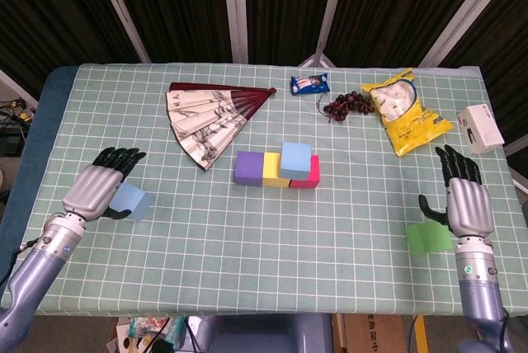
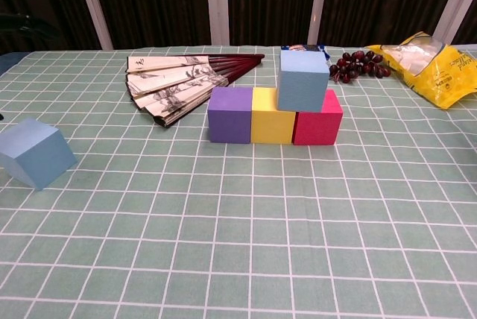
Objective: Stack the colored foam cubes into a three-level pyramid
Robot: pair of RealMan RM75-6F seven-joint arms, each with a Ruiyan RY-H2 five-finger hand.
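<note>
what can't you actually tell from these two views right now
- Whether the left hand touches the loose light blue cube: head view, the hand covers the cube's near side; chest view shows the cube but only bits of the hand.
- Green cube: head view only, partly behind the right hand; contact unclear.
- Print on the small blue packet and white box: too small.
- Yellow snack bag: cut by the chest view's right edge.
</note>
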